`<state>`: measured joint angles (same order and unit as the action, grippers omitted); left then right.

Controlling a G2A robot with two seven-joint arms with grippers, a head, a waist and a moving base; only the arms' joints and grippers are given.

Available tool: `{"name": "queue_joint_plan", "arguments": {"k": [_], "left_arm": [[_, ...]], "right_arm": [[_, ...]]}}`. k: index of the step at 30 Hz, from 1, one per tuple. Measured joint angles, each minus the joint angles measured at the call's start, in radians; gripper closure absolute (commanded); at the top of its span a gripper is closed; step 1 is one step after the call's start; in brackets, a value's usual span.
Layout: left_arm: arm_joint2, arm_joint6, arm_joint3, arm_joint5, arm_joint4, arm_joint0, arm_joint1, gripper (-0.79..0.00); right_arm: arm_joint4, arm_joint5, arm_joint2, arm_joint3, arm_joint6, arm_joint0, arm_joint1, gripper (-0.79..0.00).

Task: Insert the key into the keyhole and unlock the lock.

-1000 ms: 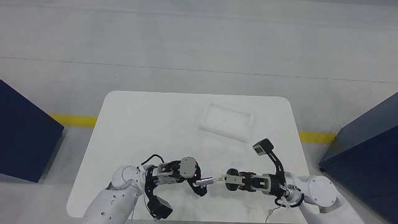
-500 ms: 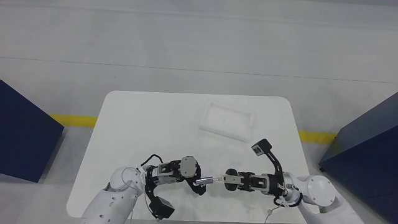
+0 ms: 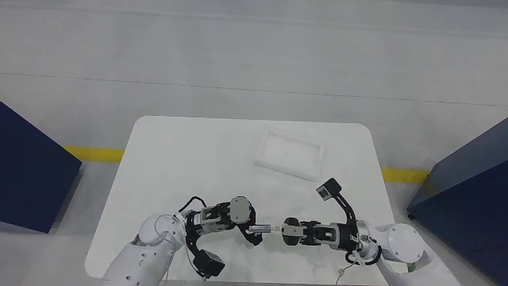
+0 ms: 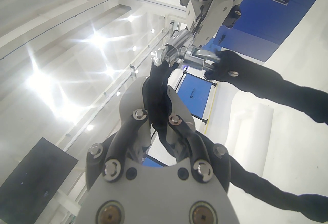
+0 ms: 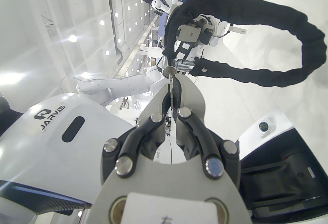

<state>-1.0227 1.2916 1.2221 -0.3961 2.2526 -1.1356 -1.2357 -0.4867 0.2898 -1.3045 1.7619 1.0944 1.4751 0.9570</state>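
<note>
Overhead ceiling lamps (image 4: 36, 81) light everything hard and bright. From my left wrist they burst into long star-shaped flares and wash that part of the ceiling nearly white. My left gripper (image 4: 187, 63) shows as a dark shape against it, and the lock (image 4: 179, 43) throws back small bright glints. From my right wrist the lamps are rows of smaller dots, a few flaring; the key (image 5: 169, 72) in my right gripper (image 5: 172, 79) glints, I think, along its edge. Both wrist views bend straight beams into curves toward the borders. From above, the white table (image 3: 159, 167) and pale floor (image 3: 238, 48) are evenly lit.
</note>
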Motion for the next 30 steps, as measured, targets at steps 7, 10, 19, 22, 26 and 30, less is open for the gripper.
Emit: {"name": "queue_joint_plan", "arguments": {"k": [7, 10, 19, 22, 26, 30], "left_arm": [[-0.002, -0.017, 0.007, -0.011, 0.014, -0.003, 0.003, 0.000], [-0.002, -0.025, 0.010, -0.011, 0.022, -0.005, 0.005, 0.000], [-0.001, -0.046, 0.015, -0.012, 0.046, -0.005, 0.009, 0.000], [-0.004, -0.063, 0.017, -0.019, 0.053, -0.007, 0.010, 0.000], [-0.014, -0.097, 0.022, -0.039, 0.064, -0.014, 0.013, 0.000], [-0.029, -0.143, 0.032, -0.064, 0.076, -0.024, 0.016, 0.000]], "right_arm": [[-0.003, -0.002, 0.006, 0.001, -0.013, -0.005, 0.002, 0.000], [-0.002, -0.003, 0.008, 0.001, -0.019, -0.007, 0.003, 0.000], [0.016, -0.022, 0.024, 0.002, -0.026, -0.017, 0.005, 0.000], [0.022, -0.033, 0.035, 0.003, -0.029, -0.020, 0.007, 0.000], [0.025, -0.044, 0.044, 0.004, -0.041, -0.022, 0.008, 0.000], [0.031, -0.048, 0.043, 0.008, -0.069, -0.018, 0.010, 0.000]]}}
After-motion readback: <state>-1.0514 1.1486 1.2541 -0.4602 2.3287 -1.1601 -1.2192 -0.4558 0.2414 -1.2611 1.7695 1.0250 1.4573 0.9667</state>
